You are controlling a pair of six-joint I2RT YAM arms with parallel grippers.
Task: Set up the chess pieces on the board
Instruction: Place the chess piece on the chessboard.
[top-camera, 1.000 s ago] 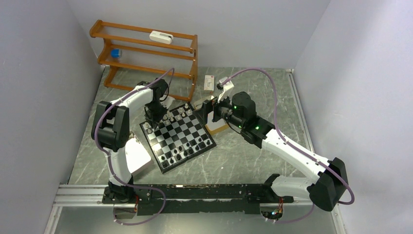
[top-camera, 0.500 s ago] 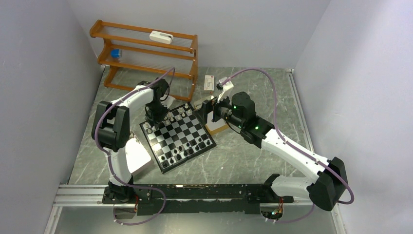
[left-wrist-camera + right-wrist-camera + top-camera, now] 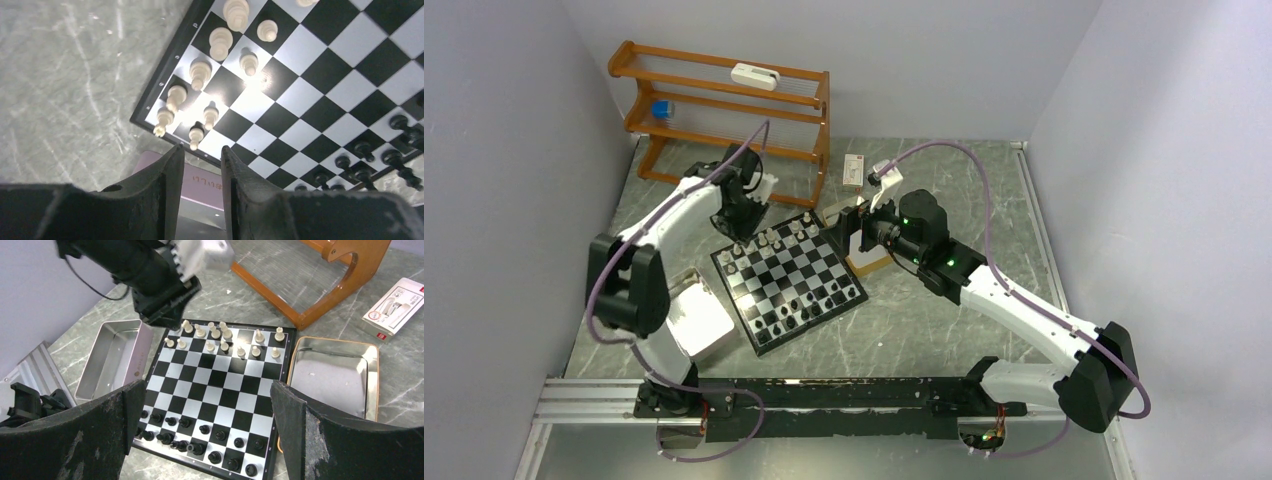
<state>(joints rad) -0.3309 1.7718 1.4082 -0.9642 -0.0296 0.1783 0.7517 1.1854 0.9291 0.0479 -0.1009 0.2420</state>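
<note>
The board (image 3: pixel 792 280) lies at the table's middle, turned at an angle. Cream-white chess pieces (image 3: pixel 774 238) stand in two rows along its far edge, black pieces (image 3: pixel 809 308) along its near edge. My left gripper (image 3: pixel 733 226) hovers over the board's far-left corner. In the left wrist view the left gripper (image 3: pixel 200 155) has a narrow gap with nothing in it, above white pieces (image 3: pixel 200 75) at the board's corner (image 3: pixel 300 100). My right gripper (image 3: pixel 856 232) is wide open and empty, facing the board (image 3: pixel 220 390) from the right; white pieces (image 3: pixel 220 340) and black pieces (image 3: pixel 200 437) show there.
A metal tray (image 3: pixel 699 315) lies left of the board and another (image 3: pixel 332 375) lies right of it, under my right gripper. A wooden rack (image 3: pixel 724 110) stands at the back left. A small white box (image 3: pixel 854 170) lies beside the rack.
My left arm has lifted over the board's far-left corner, its elbow swinging left. The right arm has not moved.
</note>
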